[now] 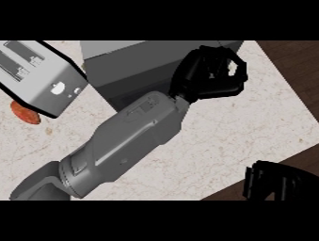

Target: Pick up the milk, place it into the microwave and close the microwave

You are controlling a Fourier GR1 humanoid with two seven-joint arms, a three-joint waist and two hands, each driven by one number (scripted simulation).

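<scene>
we find no text, label, brand or number that we can read. the toaster (33,75) carries only small white marks on its side, and we cannot make them out as letters or signs.

a pale marbled counter top (252,127) is seen from above, its surface veined in beige and cut off at an angled edge toward three o'clock, where dark wood flooring (307,70) is shown beyond it. a silver toaster (33,77) with two slots is set on the counter at ten o'clock. a reddish-brown food item (26,114) is laid just beside the toaster's lower edge, partly hidden. a grey microwave (137,70) is stood at twelve o'clock, near the toaster.
</scene>
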